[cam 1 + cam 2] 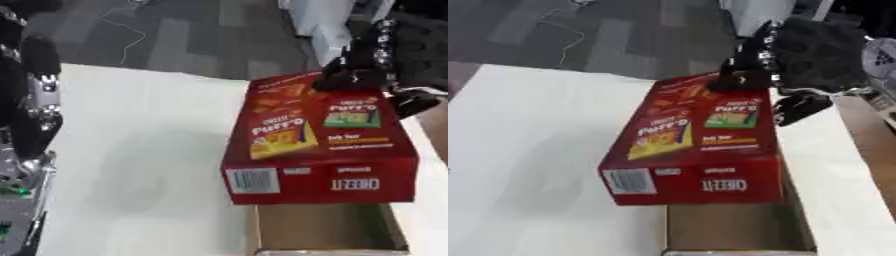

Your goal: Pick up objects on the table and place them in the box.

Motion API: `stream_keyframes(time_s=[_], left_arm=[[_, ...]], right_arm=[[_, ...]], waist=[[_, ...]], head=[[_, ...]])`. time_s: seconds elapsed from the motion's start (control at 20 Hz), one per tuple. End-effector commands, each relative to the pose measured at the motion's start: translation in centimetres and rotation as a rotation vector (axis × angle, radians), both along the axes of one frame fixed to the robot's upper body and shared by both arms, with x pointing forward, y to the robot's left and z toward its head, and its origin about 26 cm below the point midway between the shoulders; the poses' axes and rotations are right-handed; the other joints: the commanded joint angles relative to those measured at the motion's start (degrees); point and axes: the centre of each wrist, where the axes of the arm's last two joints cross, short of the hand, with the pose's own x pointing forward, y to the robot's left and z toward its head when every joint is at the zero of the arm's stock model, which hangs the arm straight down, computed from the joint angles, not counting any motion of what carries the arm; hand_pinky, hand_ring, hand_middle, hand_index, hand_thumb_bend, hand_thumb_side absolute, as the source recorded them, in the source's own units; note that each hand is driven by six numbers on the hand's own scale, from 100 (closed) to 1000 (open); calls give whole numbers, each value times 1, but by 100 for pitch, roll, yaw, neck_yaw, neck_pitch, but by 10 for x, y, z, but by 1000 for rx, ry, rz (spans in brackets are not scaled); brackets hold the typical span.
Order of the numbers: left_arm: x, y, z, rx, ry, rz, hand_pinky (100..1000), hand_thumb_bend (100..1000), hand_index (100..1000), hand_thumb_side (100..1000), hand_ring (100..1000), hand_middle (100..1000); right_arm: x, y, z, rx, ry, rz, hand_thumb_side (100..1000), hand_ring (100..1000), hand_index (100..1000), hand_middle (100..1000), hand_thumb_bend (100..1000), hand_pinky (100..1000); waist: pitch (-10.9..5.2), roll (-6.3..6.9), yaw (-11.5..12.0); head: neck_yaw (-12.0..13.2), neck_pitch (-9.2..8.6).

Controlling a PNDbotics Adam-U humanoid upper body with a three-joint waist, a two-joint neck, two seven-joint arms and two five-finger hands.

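Right hand (750, 67) curled on far end of red carton (697, 150), held tilted over open box (798, 220). Light, stiff, glossy cardboard, likely slippery; grip across the edges. Left hand (31, 120): empty.

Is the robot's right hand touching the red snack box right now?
Touching. In the left eye view the right hand grips the far end of the red snack box, its fingers curled over the top edge with no gap showing.

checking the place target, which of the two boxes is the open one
The plain brown cardboard box at the near table edge: its top is open. The red snack box, gripped at its far end by the right hand, is closed and printed.
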Motion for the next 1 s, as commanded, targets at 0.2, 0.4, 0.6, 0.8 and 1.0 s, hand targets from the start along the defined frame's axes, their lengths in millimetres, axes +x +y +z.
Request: stream_keyframes(time_s=[0.2,0.4,0.6,0.8,1.0], left_arm=[[-2,-2,5,0,-17,-16,787,217,891,752,694,736],[-2,-3,5,-3,-16,-19,787,216,891,753,692,734],[-2,-3,5,-6,-16,-21,787,215,891,752,691,733],[-2,-4,5,-7,-15,-21,786,214,891,752,689,732],[-2,-4,5,-9,-14,-20,786,213,891,752,689,732]], right_arm=[[-19,-14,13,34,-88,-84,298,296,419,328,250,100],[-19,-19,5,27,-125,-117,280,326,432,347,240,103],[-17,-28,-4,50,-151,-151,260,402,469,408,228,192],[-16,-35,-11,40,-163,-175,301,596,685,611,212,446],[-11,-45,-21,-36,-116,-286,413,989,1000,1000,218,890]], waist=[[-68,88,-29],[-45,126,-10],[-23,150,-6],[-2,162,-19],[12,173,-36]], head=[[31,29],[7,21],[8,27],[8,30],[9,42]])
